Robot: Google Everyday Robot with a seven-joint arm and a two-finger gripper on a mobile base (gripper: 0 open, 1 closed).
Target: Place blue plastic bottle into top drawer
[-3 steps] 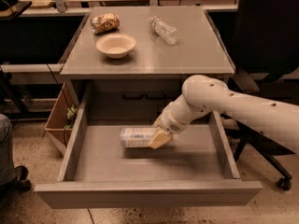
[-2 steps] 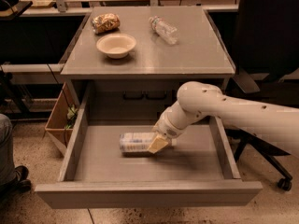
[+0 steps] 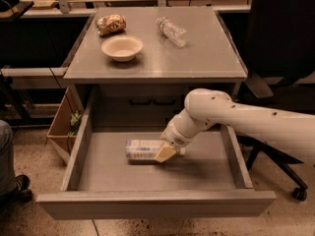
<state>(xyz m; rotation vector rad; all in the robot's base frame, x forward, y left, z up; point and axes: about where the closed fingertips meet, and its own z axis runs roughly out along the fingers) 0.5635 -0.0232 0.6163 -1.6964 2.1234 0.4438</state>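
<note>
The blue plastic bottle (image 3: pixel 142 149) lies on its side on the flat grey bottom of the open top drawer (image 3: pixel 147 203), left of the middle. My gripper (image 3: pixel 167 150) is down inside the drawer at the bottle's right end, touching it. The white arm (image 3: pixel 236 117) reaches in from the right over the drawer's right wall. The bottle's cap end is mostly hidden behind the gripper.
On the cabinet top (image 3: pixel 206 58) are a cream bowl (image 3: pixel 122 47), a crumpled snack bag (image 3: pixel 110 23) and a thin clear bottle (image 3: pixel 172 31). A wooden box (image 3: pixel 61 127) stands left of the drawer. A chair base (image 3: pixel 295 191) is at the right, and a person's leg (image 3: pixel 7 156) at the left.
The arm's elbow has shifted slightly left and lower. The gripper and the bottle stay at about the same spot on the drawer bottom.
</note>
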